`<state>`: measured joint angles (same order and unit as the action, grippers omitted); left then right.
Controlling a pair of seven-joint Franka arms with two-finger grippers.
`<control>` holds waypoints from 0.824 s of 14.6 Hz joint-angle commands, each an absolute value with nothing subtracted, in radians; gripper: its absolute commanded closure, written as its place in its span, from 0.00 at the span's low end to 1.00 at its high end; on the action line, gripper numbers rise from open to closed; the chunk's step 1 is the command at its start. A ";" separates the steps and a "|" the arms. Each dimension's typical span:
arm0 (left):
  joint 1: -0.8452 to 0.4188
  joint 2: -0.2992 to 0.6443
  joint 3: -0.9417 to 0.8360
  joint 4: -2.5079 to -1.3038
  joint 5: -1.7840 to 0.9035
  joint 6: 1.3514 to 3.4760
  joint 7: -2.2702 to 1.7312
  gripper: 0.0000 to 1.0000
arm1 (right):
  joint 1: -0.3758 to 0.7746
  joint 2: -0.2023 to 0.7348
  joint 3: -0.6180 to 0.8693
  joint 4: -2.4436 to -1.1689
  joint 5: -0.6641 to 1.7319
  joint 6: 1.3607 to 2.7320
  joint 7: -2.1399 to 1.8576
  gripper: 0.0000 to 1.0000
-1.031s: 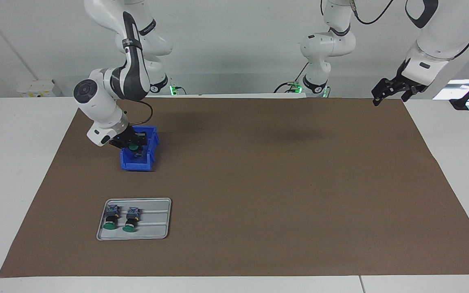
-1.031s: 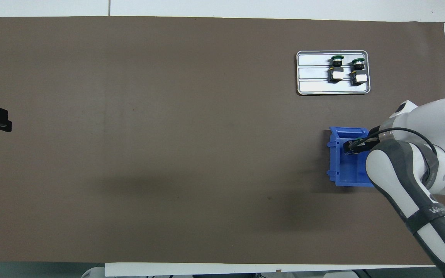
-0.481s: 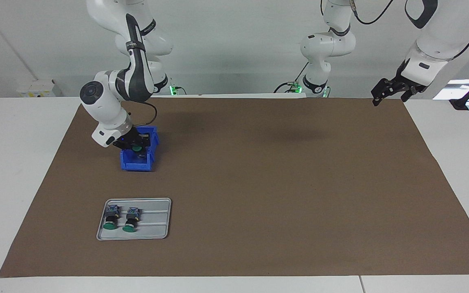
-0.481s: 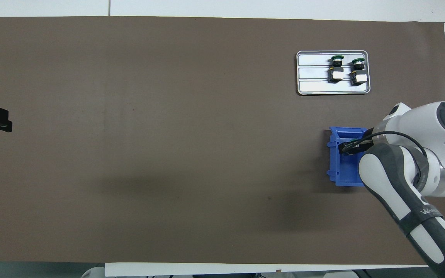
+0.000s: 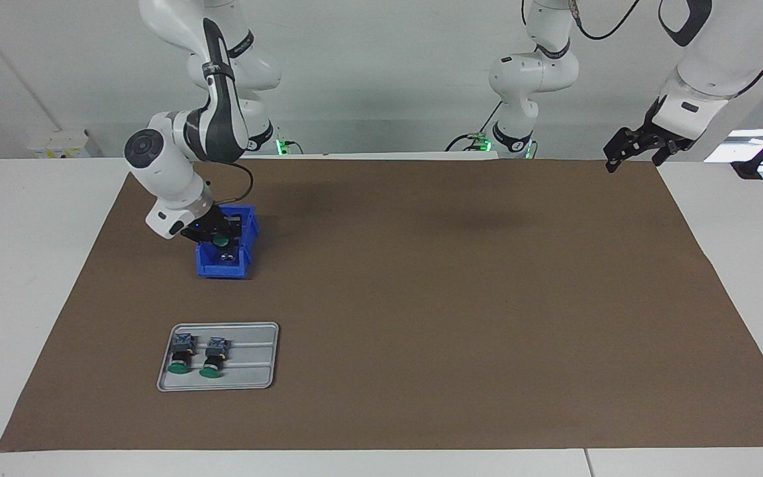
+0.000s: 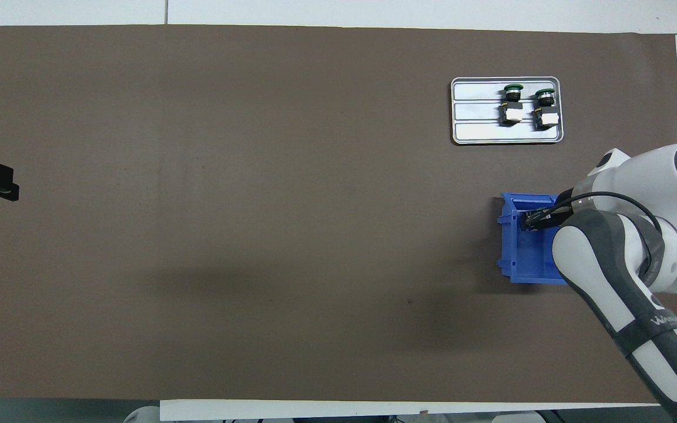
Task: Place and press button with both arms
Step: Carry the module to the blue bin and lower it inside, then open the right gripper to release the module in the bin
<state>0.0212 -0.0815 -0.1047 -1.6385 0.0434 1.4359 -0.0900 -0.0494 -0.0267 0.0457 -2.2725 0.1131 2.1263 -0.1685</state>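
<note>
1. Right claw (image 5: 219, 237) is down inside the blue bin (image 5: 224, 269), at 10 o'clock from the mat's (image 5: 454, 298) centre in the facing view. You cannot tell whether it is spread or pinching.
2. You see a green cap right at its tip: that is the button (image 5: 222, 242), in the bin's half farther from the robots. The cap is tipped toward the facing camera. Its body is hidden, so you cannot read its long axis.
3. You also cannot tell whether the claw grips the button or only touches it.
4. Two tray buttons (image 5: 180, 358) lie side by side on the grey tray (image 5: 255, 377) at 8 o'clock. Their long axes run from the robots outward, green caps pointing away from the robots and terminal blocks toward them.
5. From overhead, the bin sits near 3 o'clock and the tray at 2 o'clock. There the right arm and claw cover the button, so you get only a hint of green. The facing view shows the cap plainly.
6. Left claw (image 5: 633, 151) waits in the air over the mat's corner at 2 o'clock, spread wide and holding nothing. Overhead it shows at 9 o'clock, at the frame's edge.
</note>
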 commanded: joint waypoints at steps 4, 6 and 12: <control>0.015 -0.092 -0.100 -1.652 0.035 1.454 -0.084 0.00 | -0.054 -0.072 0.048 -2.215 0.120 2.037 -0.167 0.00; 0.015 -0.092 -0.100 -1.652 0.035 1.454 -0.084 0.00 | -0.054 -0.080 0.048 -2.149 0.120 1.955 -0.166 0.00; 0.015 -0.092 -0.101 -1.654 0.035 1.454 -0.077 0.00 | -0.083 -0.078 0.041 -1.835 0.089 1.671 -0.164 0.00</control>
<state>0.0206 -0.0815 -0.1048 -1.6385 0.0434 1.4374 -0.0900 -0.0590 -0.0898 0.0419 -1.9488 0.1080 1.7669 -0.1685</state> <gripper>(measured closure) 0.000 0.000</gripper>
